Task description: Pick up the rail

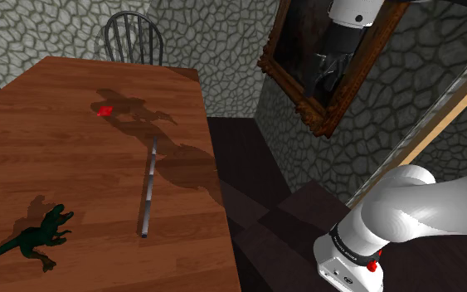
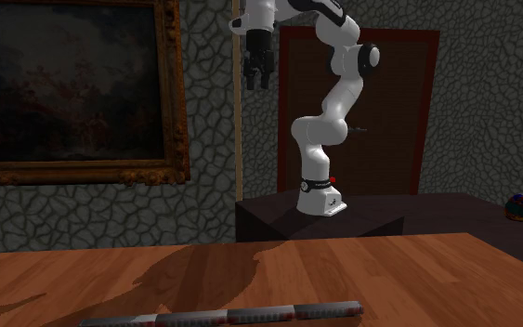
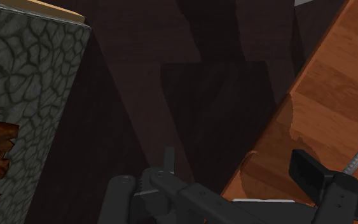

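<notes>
The rail (image 2: 222, 316) lies flat on the wooden worktop (image 2: 417, 269), untouched. High above, off the worktop's edge, the fingers (image 3: 309, 173) stand apart, holding nothing, well away from the rail.

Light is dim overall: warm on the brown wooden table (image 1: 57, 166), weak elsewhere. In shoulder view the brightest thing is the white rounded arm link (image 1: 426, 207), lit from above. The arm's broad dark shadow (image 1: 182, 162) lies on the table & covers the upper part of the thin grey rail (image 1: 148, 199); its lower part takes a pale shine. The dark green toy dinosaur (image 1: 32, 240) throws its own shadow toward that view's upper left, so light comes approx. from the lower right. In second exterior view the grey stone wall (image 2: 213, 195) & the dark painting in gilt frame (image 2: 64, 84) are murky, and a wide shadow crosses the table. Wrist view is the darkest: the dark-brown plank floor (image 3: 171, 95) is nearly black, and the table edge has a shadow patch.
</notes>
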Action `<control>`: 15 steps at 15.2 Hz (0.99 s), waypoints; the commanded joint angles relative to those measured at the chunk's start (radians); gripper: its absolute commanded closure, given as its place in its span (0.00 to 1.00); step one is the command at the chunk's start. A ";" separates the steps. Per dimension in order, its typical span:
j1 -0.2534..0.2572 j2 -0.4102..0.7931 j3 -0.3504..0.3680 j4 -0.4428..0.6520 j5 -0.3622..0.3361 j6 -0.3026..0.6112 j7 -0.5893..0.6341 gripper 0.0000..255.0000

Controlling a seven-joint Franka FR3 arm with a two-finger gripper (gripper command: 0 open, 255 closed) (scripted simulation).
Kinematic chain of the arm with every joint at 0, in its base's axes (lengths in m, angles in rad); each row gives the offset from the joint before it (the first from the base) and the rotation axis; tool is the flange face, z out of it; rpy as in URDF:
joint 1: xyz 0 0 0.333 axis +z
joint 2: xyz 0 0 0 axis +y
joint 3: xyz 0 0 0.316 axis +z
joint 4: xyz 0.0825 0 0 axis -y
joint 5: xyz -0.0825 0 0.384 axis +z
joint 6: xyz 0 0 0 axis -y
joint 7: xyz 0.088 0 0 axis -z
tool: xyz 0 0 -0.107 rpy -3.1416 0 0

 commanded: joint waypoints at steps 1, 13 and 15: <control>0.000 0.000 0.000 0.000 0.000 0.000 0.000 0.00; 0.024 0.135 0.244 -0.137 0.149 0.279 0.319 0.00; 0.024 0.180 0.287 -0.141 0.165 0.330 0.372 0.00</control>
